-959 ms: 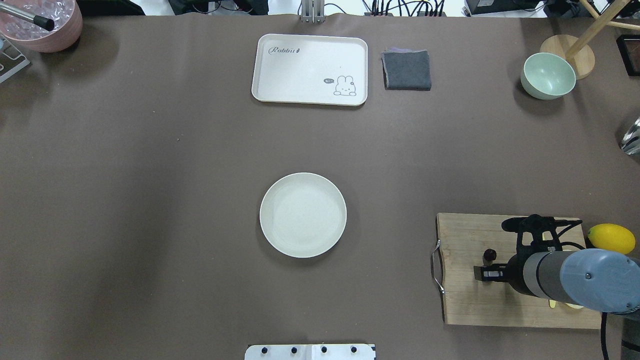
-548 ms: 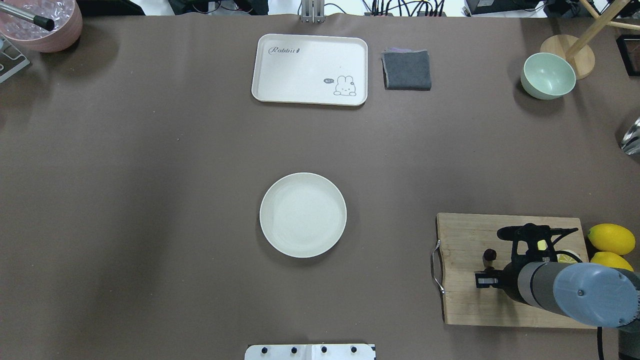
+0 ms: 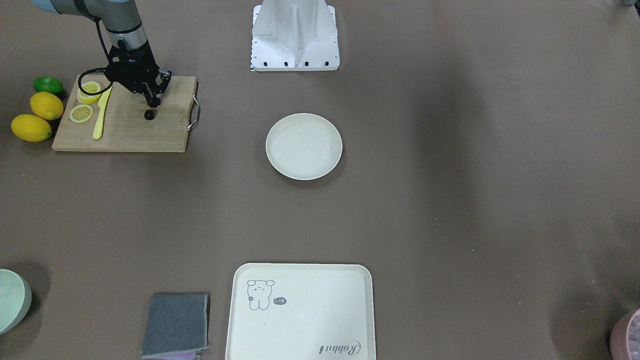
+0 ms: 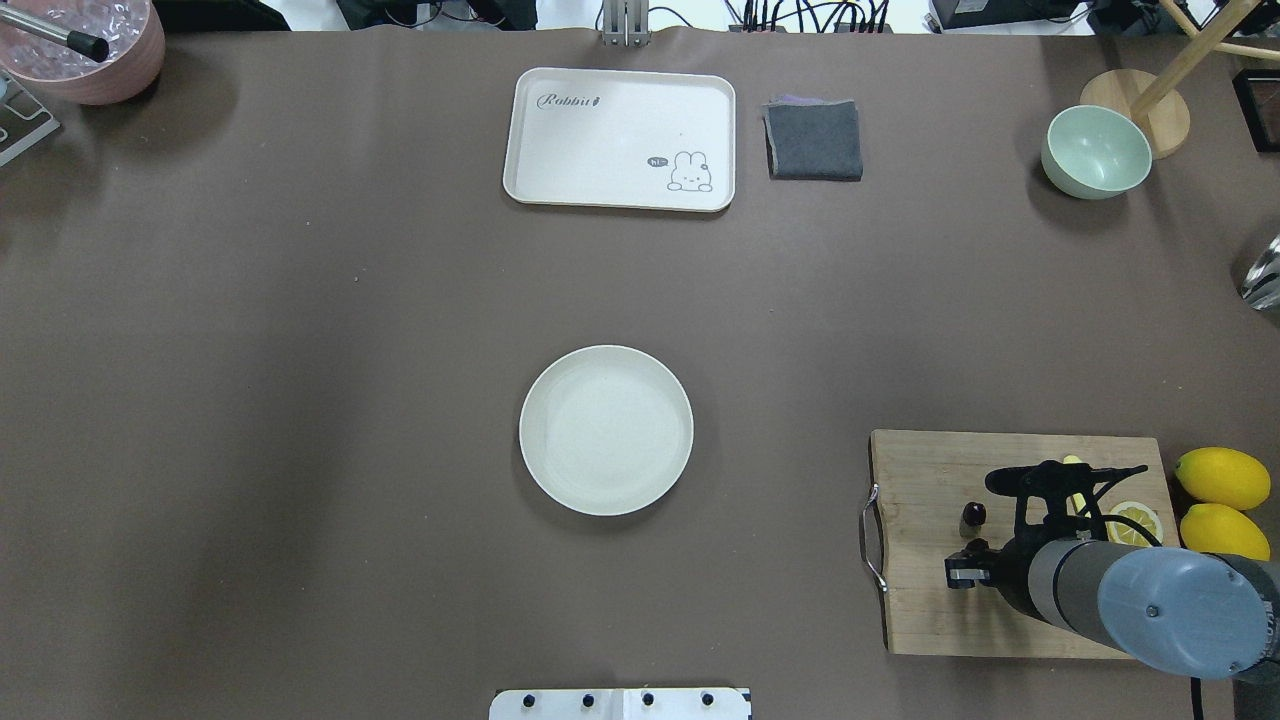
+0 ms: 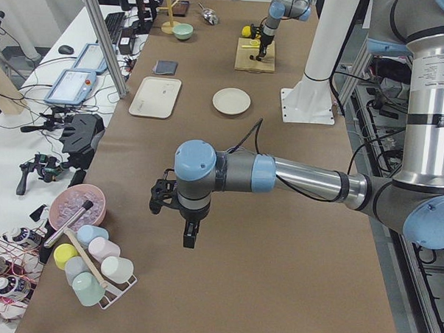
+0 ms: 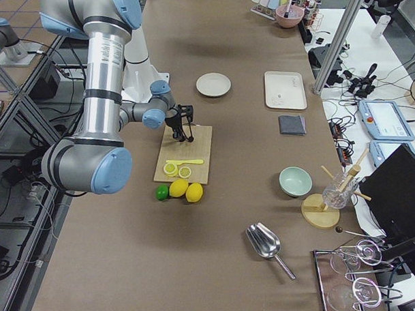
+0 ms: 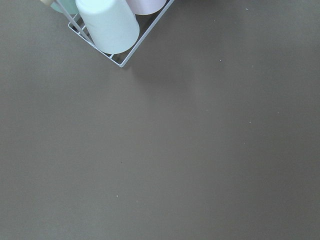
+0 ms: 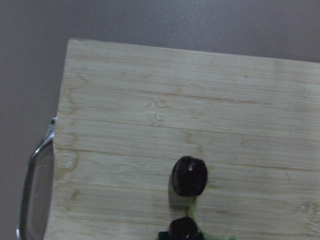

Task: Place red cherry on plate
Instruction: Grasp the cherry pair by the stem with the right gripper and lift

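Observation:
The red cherry is a dark pair on a thin green stem, lying on the wooden cutting board at the right. One fruit shows from overhead; the other sits at the bottom edge of the right wrist view, next to a black fingertip. My right gripper points down with its tips at that nearer fruit; it is nearly shut. The off-white plate stands bare mid-table, well left of the board. My left gripper hangs over bare table, and I cannot tell its state.
On the board lie lemon slices and a yellow knife; lemons and a lime sit beside it. A rabbit tray, grey cloth and green bowl line the far side. A cup rack is below the left wrist.
My right arm has drawn back toward the robot's side over the board, uncovering the lemon slice. The board and the visible cherry have shifted slightly left and toward the robot.

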